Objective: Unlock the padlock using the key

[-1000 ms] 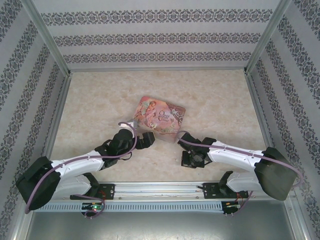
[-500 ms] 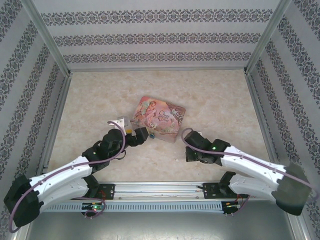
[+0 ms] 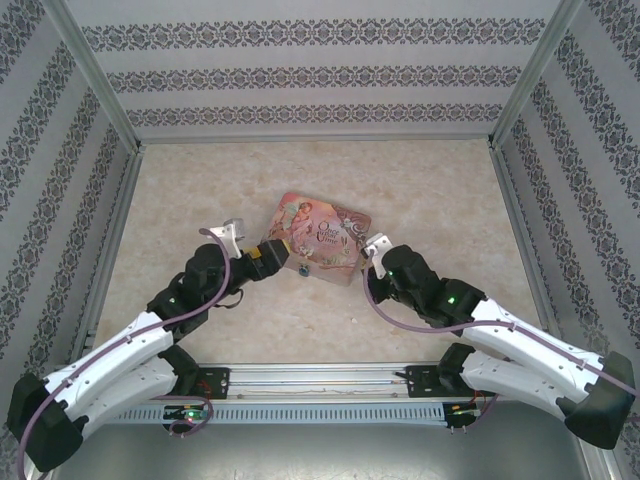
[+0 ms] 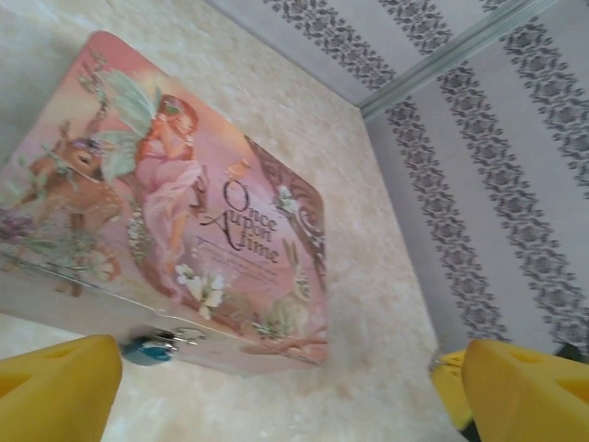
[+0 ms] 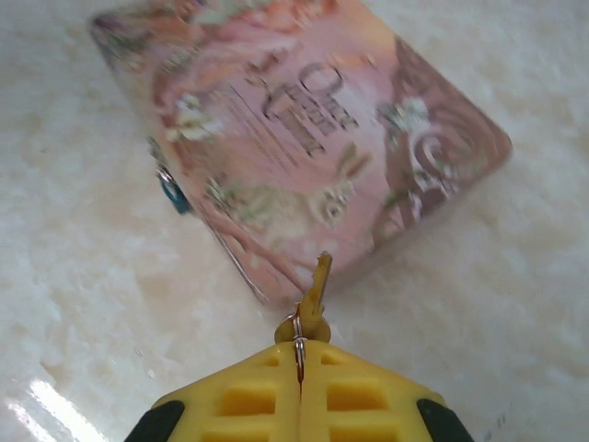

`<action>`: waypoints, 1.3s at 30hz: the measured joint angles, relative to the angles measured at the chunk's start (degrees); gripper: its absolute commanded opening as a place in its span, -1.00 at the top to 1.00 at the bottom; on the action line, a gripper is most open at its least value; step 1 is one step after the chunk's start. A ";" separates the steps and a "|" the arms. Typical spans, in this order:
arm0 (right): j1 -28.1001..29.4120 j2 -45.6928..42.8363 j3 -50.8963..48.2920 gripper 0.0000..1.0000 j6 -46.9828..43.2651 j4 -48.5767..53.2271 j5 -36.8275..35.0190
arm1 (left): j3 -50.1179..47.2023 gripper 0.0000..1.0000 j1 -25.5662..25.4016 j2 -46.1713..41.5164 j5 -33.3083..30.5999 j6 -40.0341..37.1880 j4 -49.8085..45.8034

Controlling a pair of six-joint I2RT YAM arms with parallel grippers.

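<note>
**A:** What are your jaws doing?

**B:** My right gripper (image 5: 299, 354) is clenched on the key (image 5: 317, 290), whose blade points away towards the near wall of the pink tin (image 5: 304, 138). My left gripper (image 4: 285, 401) is released, its yellow fingers (image 4: 55, 387) spread wide apart.

**A:** And the padlock?

**B:** The padlock (image 4: 145, 349) hangs on the tin's near wall, its teal body just beside my left gripper's left finger. I cannot tell whether they touch. From above, the padlock (image 3: 303, 270) sits between my two grippers, left of the key.

**A:** What lies around you?

**B:** A pale, marbled beige table (image 3: 440, 190) carries the tin. Striped walls (image 3: 300, 75) with dark ornamental bands stand far, left and right, joined by metal frame posts (image 3: 95, 75).
</note>
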State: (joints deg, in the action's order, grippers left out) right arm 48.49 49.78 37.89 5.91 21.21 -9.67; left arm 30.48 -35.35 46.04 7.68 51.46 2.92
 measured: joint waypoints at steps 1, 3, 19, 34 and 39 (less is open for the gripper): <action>0.00 0.00 0.00 1.00 -2.29 -1.55 0.94 | 0.59 -0.76 0.59 0.11 1.68 0.52 -0.02; 0.00 -0.09 -0.04 1.00 -6.84 -5.44 3.45 | 2.78 -0.70 1.38 1.11 5.79 1.18 -0.39; -0.42 1.51 -0.46 1.00 -25.49 -15.69 13.84 | 13.18 -0.28 0.70 20.83 25.83 2.23 5.27; -1.90 6.51 1.42 1.00 -25.79 -17.05 14.32 | 18.32 0.04 -1.05 28.35 28.33 1.92 8.09; -2.29 6.99 1.81 1.00 -25.75 -17.70 14.36 | 20.37 0.15 -1.05 29.53 28.35 0.26 6.88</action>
State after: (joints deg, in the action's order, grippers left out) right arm 46.19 56.77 39.70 -19.84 3.51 4.69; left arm 50.85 -36.40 75.57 36.03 51.72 9.80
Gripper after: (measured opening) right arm 0.049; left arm 0.442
